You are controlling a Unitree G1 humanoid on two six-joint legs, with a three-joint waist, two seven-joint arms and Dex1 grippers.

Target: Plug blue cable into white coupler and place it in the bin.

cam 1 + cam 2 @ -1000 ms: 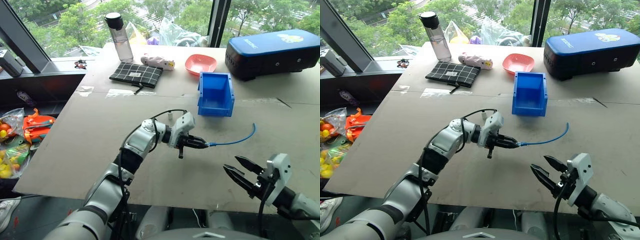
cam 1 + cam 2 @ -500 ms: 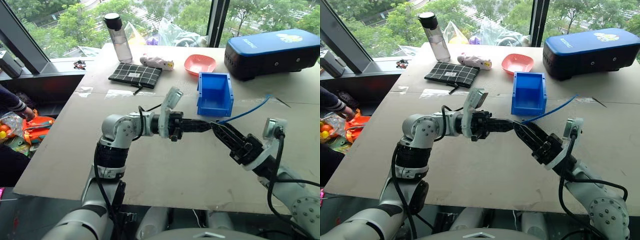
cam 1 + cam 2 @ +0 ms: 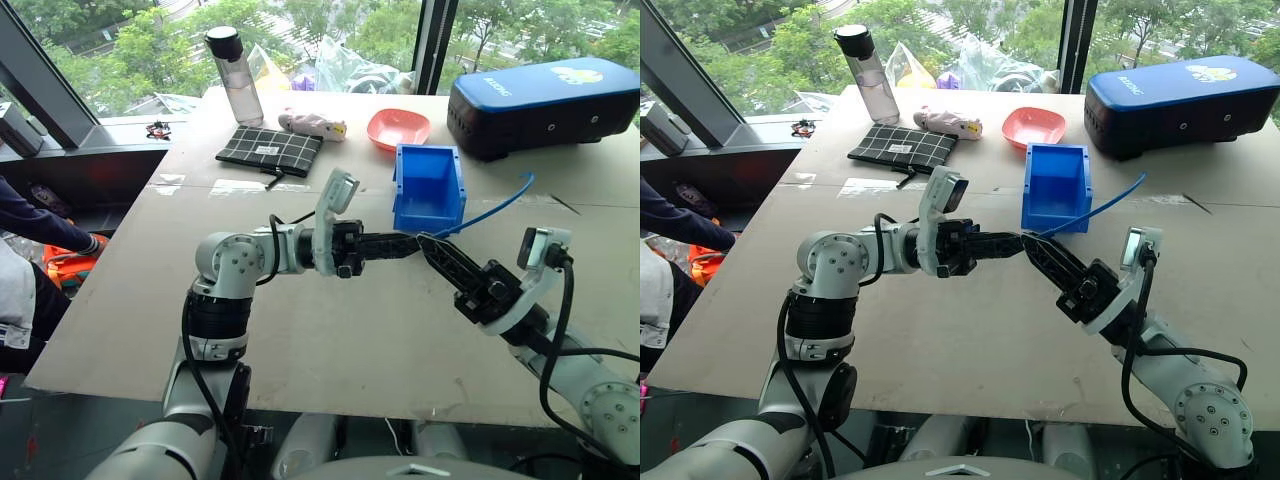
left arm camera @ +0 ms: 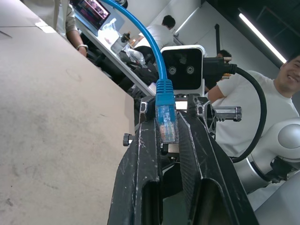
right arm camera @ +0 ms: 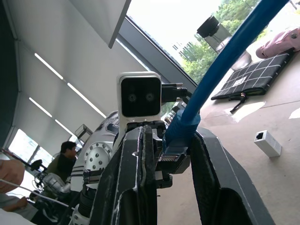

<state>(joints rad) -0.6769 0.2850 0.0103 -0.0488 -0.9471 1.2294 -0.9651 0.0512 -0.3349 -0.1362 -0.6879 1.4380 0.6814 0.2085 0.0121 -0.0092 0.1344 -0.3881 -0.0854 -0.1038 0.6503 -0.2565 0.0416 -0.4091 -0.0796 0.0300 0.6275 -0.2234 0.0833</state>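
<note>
Above the table's middle, my left gripper (image 3: 408,245) points right and is shut on the clear plug of the blue cable (image 3: 492,208). The left wrist view shows that plug (image 4: 167,123) pinched between its fingers. My right gripper (image 3: 432,250) meets it tip to tip from the right, and its fingers (image 5: 136,159) are closed around the same plug end (image 5: 174,152). The cable's free end arcs up to the right, in front of the bin (image 3: 430,190). The white coupler (image 5: 268,143) lies on the table, apart from both grippers.
At the back stand a water bottle (image 3: 236,75), a checked pouch (image 3: 271,150), a pink toy (image 3: 313,124), a pink bowl (image 3: 400,127) and a large dark-blue case (image 3: 545,105). A person's sleeve (image 3: 40,232) shows past the table's left edge.
Both arms have risen from low over the table. My right gripper came from the front edge up to the plug and its open fingers closed around it. The cable's free end lifted.
</note>
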